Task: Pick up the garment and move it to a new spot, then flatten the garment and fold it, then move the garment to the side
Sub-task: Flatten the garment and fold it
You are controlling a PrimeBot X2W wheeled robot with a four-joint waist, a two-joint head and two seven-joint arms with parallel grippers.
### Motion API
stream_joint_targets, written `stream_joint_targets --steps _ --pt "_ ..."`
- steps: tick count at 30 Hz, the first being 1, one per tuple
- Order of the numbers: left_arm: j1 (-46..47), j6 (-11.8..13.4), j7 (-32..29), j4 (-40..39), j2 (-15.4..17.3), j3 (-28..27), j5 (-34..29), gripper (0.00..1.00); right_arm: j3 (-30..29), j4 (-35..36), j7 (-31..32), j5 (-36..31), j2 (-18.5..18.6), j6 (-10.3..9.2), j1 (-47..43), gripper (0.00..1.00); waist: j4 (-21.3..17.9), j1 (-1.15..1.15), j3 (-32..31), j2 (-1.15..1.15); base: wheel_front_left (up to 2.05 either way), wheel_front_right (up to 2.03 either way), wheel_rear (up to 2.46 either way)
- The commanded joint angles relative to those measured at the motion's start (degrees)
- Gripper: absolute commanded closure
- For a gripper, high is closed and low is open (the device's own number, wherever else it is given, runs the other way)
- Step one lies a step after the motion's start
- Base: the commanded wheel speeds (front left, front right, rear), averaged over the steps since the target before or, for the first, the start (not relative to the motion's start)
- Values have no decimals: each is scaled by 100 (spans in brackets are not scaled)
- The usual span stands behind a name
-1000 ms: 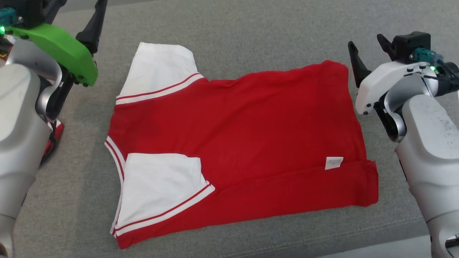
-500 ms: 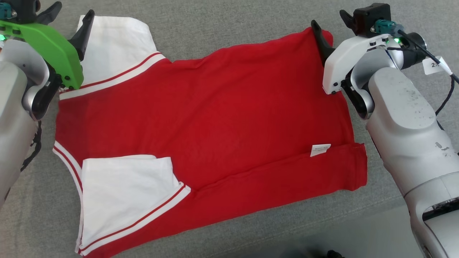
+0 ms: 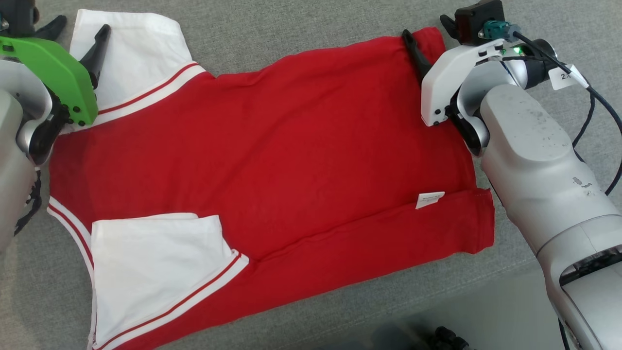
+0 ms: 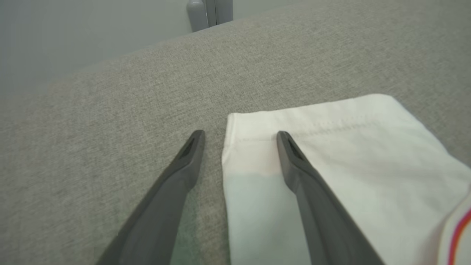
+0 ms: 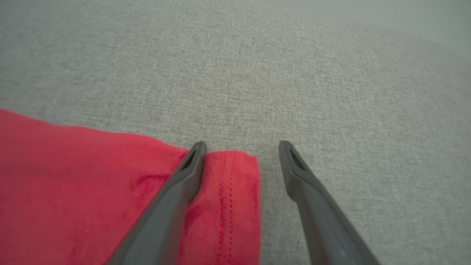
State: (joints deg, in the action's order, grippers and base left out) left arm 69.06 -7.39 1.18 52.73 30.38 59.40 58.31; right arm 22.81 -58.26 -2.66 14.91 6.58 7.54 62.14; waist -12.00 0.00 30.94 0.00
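Both pincers stood released, their long dark fingers spread wide and holding nothing. The left gripper (image 4: 240, 135) straddled the outer edge of the far sleeve (image 3: 131, 43): one finger lay over the white cloth and the other over the bare grey cushion (image 3: 301, 29), with the sleeve's stitched cuff corner between them. Whether either tip pressed on the fabric could not be told. The right gripper (image 5: 241, 144) sat likewise at the far hem corner (image 5: 232, 184), one finger over the red cloth beside a line of stitching and the other over grey weave just past the edge. The garment (image 3: 291, 146) lay spread nearly flat across the cushion between the two arms, a red jersey knit with faint ripples. Its near long edge was folded up over the body. The near sleeve (image 3: 155, 262) was white, folded inward onto the red, and trimmed with red and white stripes. A small white label (image 3: 430, 199) showed near the folded edge. The cushion was a coarse, heathered grey weave. A glossy green shell (image 3: 53, 68) covered the left wrist, and a smooth white shell (image 3: 452, 73) covered the right.
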Motion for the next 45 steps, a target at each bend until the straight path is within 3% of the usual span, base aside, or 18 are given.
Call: stream_joint_targets --steps 1,5,6,7,8,18,30,32,38,45 --pt "110 -19 38 97 27 51 70 0 62 -112 0 75 0 -11 -7 0 -26 0 22 0 0 0 0" --pt "84 -19 -72 280 -39 141 301 0 212 -196 53 322 -110 -10 -50 0 -85 0 21 0 0 0 0" --pt "55 -20 -112 289 -61 156 381 55 251 -174 64 419 -139 -6 -56 28 -99 0 15 0 0 0 0" --pt "47 -20 -120 287 -66 187 430 100 314 -141 83 496 -160 -6 -55 74 -112 0 8 0 0 0 0" --pt "54 -20 -107 281 -57 226 452 100 372 -106 79 541 -164 -6 -49 100 -119 0 4 0 0 0 0" --pt "276 -7 465 93 -114 199 969 100 727 109 -430 869 92 -11 84 100 123 0 -158 0 0 0 0" --pt "-478 -7 1367 -1540 227 184 1510 100 758 67 -1191 1048 567 -11 -709 100 827 0 -973 0 0 0 0" --pt "-708 -7 1401 -1865 324 118 1373 100 704 159 -1230 1053 658 -11 -878 100 920 0 -1095 0 0 0 0" --pt "-1721 -7 1398 -2891 352 -815 761 100 386 670 -1253 901 909 -11 -1444 100 1118 0 -1355 0 0 0 0" --pt "-3238 82 1401 -3605 12 -1717 -111 100 -221 1402 -1252 574 981 -11 -2323 100 1275 0 -1666 0 0 0 0"
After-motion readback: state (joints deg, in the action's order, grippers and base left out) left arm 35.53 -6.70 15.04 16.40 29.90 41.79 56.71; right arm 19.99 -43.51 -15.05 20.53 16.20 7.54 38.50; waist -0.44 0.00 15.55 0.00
